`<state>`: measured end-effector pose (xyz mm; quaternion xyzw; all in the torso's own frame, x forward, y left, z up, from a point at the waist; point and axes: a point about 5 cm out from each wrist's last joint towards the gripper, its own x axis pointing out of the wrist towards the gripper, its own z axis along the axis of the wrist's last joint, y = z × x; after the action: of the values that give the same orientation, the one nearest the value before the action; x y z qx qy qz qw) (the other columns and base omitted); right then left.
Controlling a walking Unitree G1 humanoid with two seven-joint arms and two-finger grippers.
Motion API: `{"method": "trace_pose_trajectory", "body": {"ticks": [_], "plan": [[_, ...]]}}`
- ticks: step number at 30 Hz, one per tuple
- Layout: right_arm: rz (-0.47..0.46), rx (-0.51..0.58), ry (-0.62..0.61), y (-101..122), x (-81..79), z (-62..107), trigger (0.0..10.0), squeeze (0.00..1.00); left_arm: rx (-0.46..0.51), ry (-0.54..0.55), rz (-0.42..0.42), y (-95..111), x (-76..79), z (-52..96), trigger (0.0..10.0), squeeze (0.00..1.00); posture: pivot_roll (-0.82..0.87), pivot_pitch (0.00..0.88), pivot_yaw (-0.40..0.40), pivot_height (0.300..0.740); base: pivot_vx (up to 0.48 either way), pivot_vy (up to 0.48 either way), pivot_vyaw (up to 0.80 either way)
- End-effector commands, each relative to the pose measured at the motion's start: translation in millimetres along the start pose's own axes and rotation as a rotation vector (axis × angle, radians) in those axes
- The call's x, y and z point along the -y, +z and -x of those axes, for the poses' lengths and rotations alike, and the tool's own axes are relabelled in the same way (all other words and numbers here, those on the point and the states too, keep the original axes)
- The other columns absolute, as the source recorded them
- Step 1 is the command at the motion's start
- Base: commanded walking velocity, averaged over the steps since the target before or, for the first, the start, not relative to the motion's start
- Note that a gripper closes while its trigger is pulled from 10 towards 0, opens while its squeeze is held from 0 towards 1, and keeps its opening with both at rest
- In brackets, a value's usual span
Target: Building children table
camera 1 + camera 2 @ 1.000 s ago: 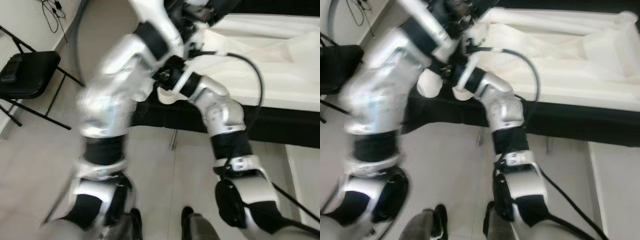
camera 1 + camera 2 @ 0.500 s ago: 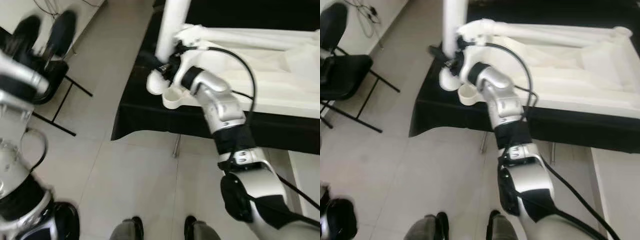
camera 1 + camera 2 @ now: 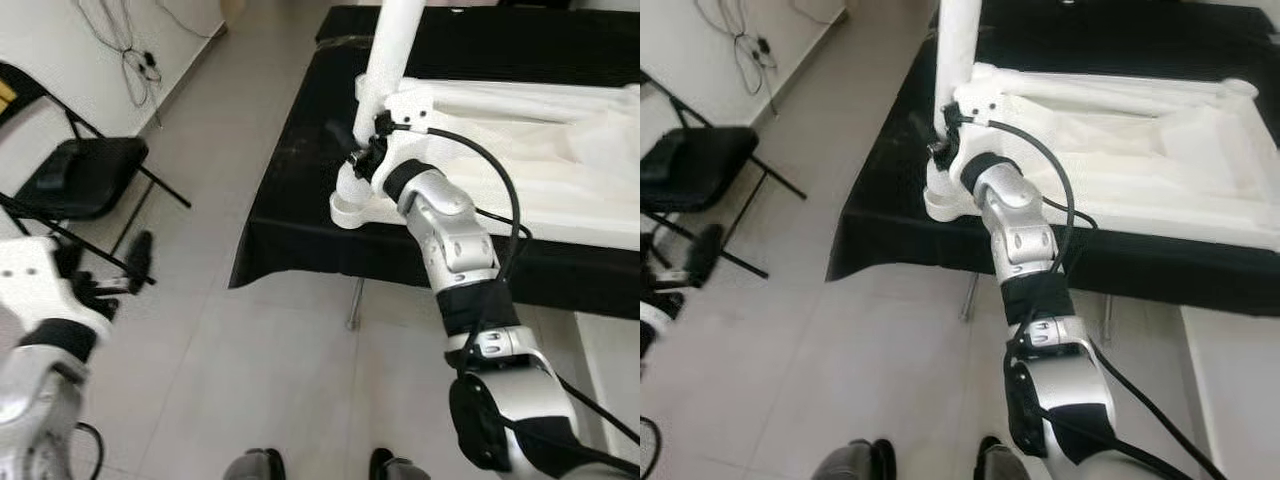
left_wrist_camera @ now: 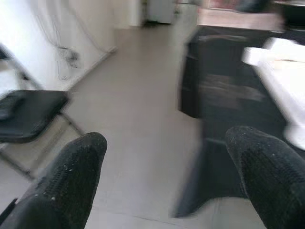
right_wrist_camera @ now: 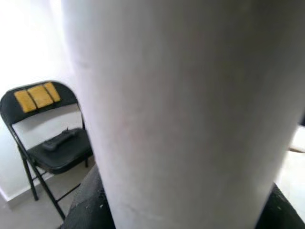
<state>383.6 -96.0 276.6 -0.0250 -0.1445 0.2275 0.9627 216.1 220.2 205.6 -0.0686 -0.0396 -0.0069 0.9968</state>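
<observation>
While your right gripper [image 3: 362, 160] is clamped around the white table leg [image 3: 395, 45], note that leg is held upright above the corner socket of the upturned white tabletop [image 3: 1110, 150], which lies on the black-covered table [image 3: 300, 170]. In the right wrist view the leg [image 5: 186, 109] sits between the black fingers [image 5: 88, 202], so the grasp is low, near the leg's lower end. Judging by looks, it's a smooth hollow plastic tube: light, stiff, probably slippery, so squeeze firmly and take it low near the joint, where pushing or twisting won't lever it sideways. The tabletop looks light too and may slide on the cloth when you press. Your left gripper [image 4: 167, 176] hangs off to the side over the floor, fingers spread wide and holding nothing, near the black folding chair [image 3: 85, 175]. Consider bracing the tabletop rim with it.
</observation>
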Motion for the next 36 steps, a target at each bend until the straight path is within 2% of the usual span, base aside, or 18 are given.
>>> {"method": "trace_pose_trajectory", "body": {"ticks": [1,2,4,18,24,29,36], "plan": [[0.001,0.005,0.036,2.3,-8.9,0.5,10.0,0.0,-0.01,-0.016,0.003,-7.6,10.5,4.5,10.0,0.0,0.04,0.135,0.046,0.74,0.262,0.0,0.0],[0.014,0.014,0.055,1.2,-16.7,1.3,10.0,0.0,-0.072,-0.078,0.043,-26.9,30.8,10.4,10.0,0.0,0.04,0.125,0.048,0.74,0.262,0.0,0.0],[0.013,0.018,0.052,0.8,-18.8,1.1,10.0,0.0,-0.096,-0.103,0.052,-34.0,38.8,13.8,10.0,0.0,0.04,0.124,0.048,0.74,0.266,0.0,0.0],[0.005,0.031,0.12,1.4,-28.2,4.1,10.0,0.0,-0.112,-0.096,0.011,-46.7,42.1,23.9,10.0,0.0,0.04,0.115,0.047,0.74,0.286,0.0,0.0],[-0.034,0.047,0.245,2.2,-38.6,8.5,10.0,0.0,-0.118,-0.129,-0.017,-49.7,47.8,27.4,10.0,0.0,0.04,0.112,0.048,0.74,0.294,0.0,0.0],[-0.043,0.048,0.273,2.4,-40.8,9.5,10.0,0.0,-0.12,-0.138,-0.016,-50.2,48.9,28.6,10.0,0.0,0.04,0.111,0.049,0.74,0.298,0.0,0.0],[-0.065,0.046,0.445,2.0,-52.1,17.1,10.0,0.0,-0.123,-0.164,-0.034,-52.1,54.4,33.5,10.0,0.0,0.04,0.122,0.045,0.74,0.292,0.0,0.0]]}}
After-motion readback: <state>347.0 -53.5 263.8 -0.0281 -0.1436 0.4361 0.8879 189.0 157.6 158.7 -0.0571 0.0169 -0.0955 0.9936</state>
